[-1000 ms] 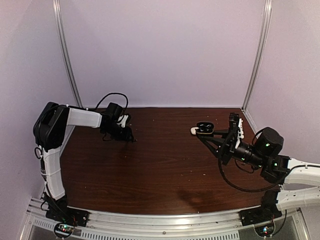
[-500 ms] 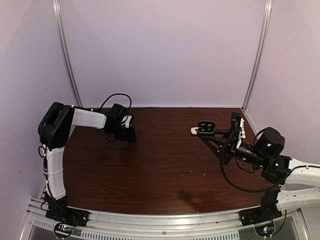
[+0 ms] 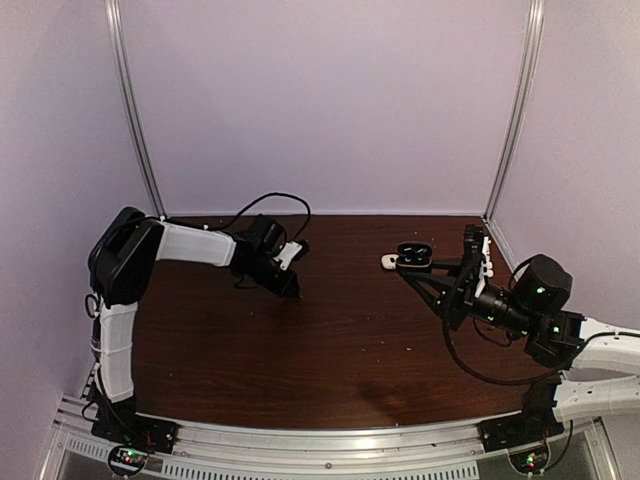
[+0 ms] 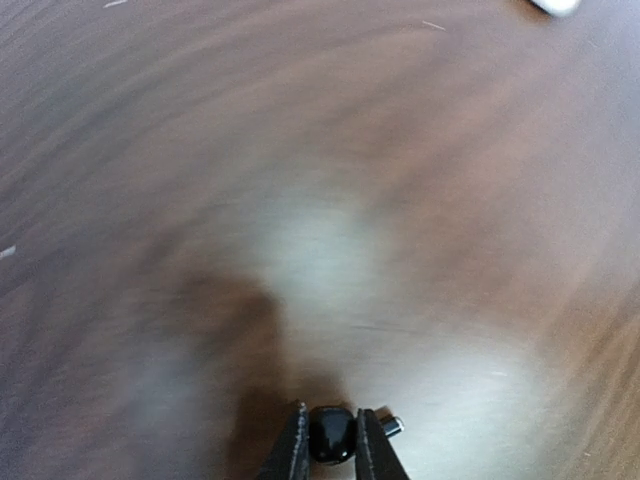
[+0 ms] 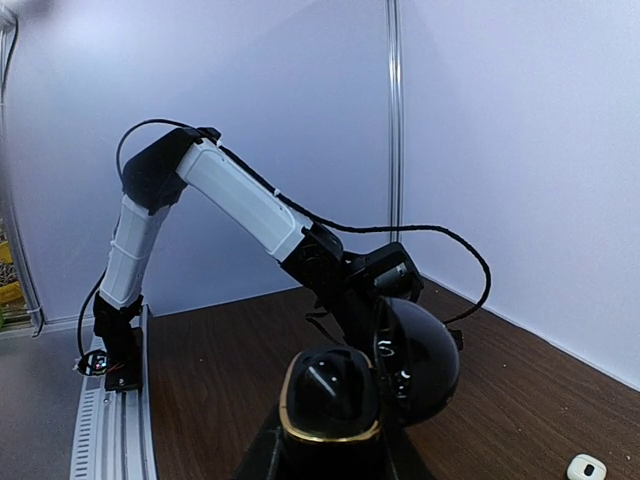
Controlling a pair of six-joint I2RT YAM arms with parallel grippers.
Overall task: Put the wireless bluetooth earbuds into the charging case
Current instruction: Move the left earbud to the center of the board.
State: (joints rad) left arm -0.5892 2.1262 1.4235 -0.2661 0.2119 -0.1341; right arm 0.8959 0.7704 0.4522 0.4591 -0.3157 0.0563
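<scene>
**Left end effector pinches a black earbud; right one holds the open case**

On the left of the overhead view, the left arm (image 3: 190, 243) reaches from its base at the near-left corner out over the dark wooden bench (image 3: 330, 340). Its tip is angled down toward the middle of the back half. The left end effector (image 3: 288, 285) is nearly closed, its two fingers pinched on a small rounded black earbud (image 4: 331, 433). The wrist camera shows the earbud seated between the fingertips (image 4: 298, 445), with a glint of metal at its right side. The wood below it is smeared by motion blur, so whether the earbud touches the surface cannot be told. A white shape (image 4: 553, 5) sits at the top right edge of that view, too blurred to identify.

Toward the right, a small white object (image 3: 388, 261) lies on the bench just beside the charging case (image 3: 411, 251), on its left. The right wrist camera shows it as a small white piece (image 5: 585, 466) lying on the wood at the lower right.

The case is black and glossy with a gold rim, and its lid stands open (image 5: 415, 360). It is gripped from below by the right end effector (image 3: 420, 264), whose fingers are clamped narrow on the case body (image 5: 330, 395). Whether any earbud already sits inside cannot be made out. The right arm (image 3: 530, 300) runs back from it to its base at the near-right corner.
</scene>
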